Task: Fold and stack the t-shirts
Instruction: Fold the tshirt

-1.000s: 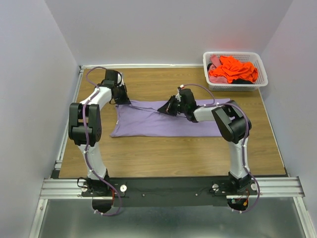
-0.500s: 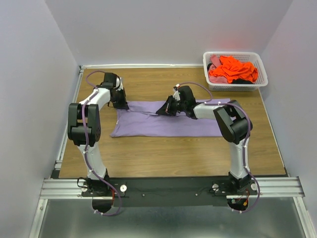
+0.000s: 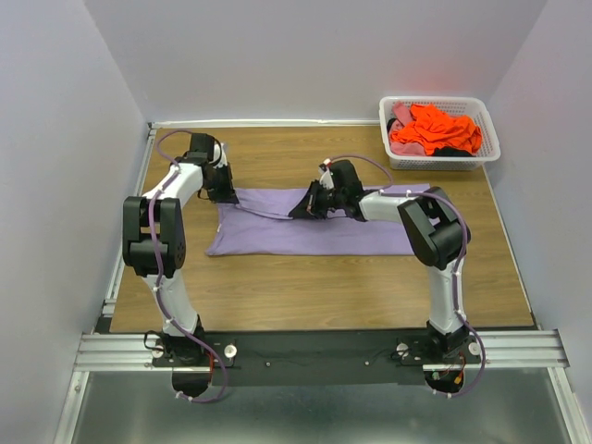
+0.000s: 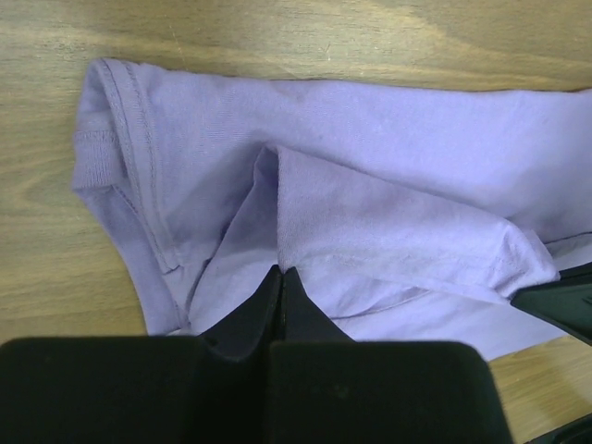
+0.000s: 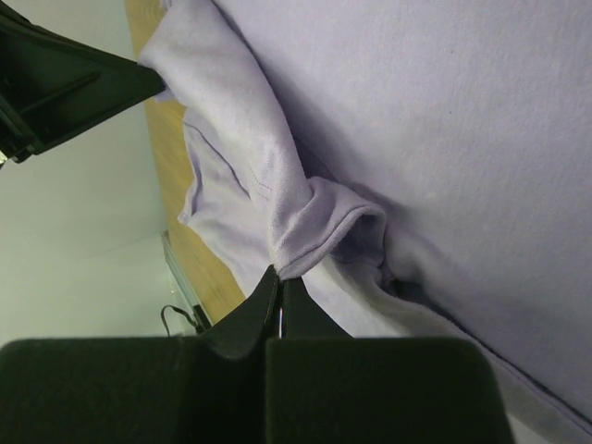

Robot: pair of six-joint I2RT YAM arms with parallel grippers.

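Note:
A lavender-purple t-shirt (image 3: 314, 231) lies across the middle of the wooden table, folded into a long band. My left gripper (image 3: 225, 194) is at its far left corner and is shut on a pinched ridge of the purple cloth (image 4: 305, 213). My right gripper (image 3: 301, 208) is over the shirt's middle and is shut on a rolled hem of the same shirt (image 5: 319, 222). Orange (image 3: 435, 128) and pink (image 3: 400, 113) shirts lie bunched in the basket.
A white lattice basket (image 3: 490, 129) stands at the back right corner. Bare wood (image 3: 314, 287) lies in front of the shirt. White walls close the table on the left, back and right.
Both grippers have moved a little toward the front with the shirt's cloth pinched, so the pinched cloth now lies further forward.

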